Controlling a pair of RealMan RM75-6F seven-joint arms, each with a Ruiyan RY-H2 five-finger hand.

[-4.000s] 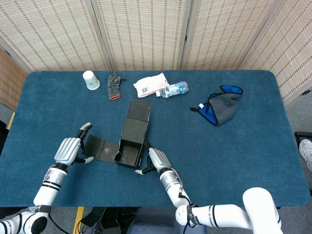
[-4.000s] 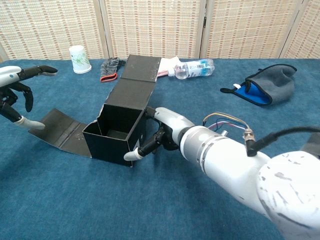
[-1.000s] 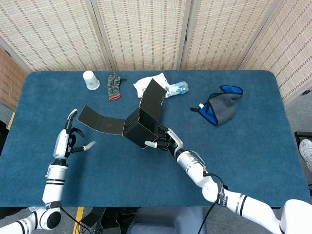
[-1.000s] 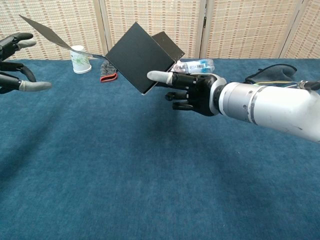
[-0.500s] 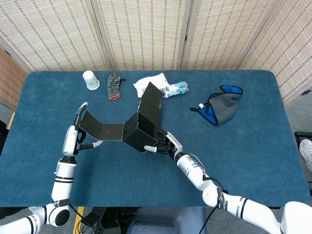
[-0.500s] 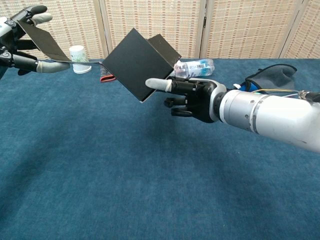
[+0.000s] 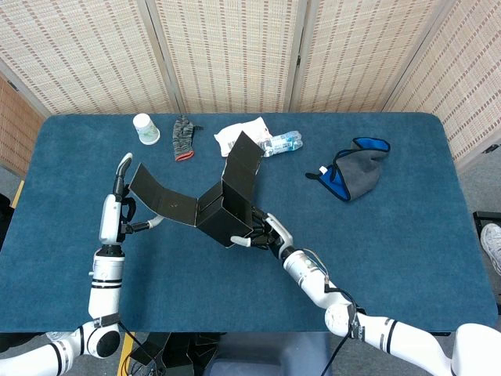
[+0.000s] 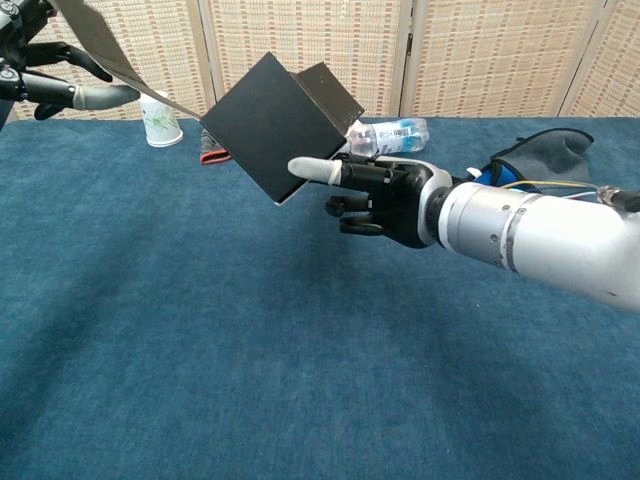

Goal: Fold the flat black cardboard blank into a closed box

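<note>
We have lifted the box (image 7: 227, 205) off the bench (image 7: 391, 235); our right hand (image 8: 385, 195) grips its body in closed fingers, while our left hand (image 7: 117, 205) has moved in to meet the long flap (image 7: 160, 200) with open fingers, ready to fold it over
</note>
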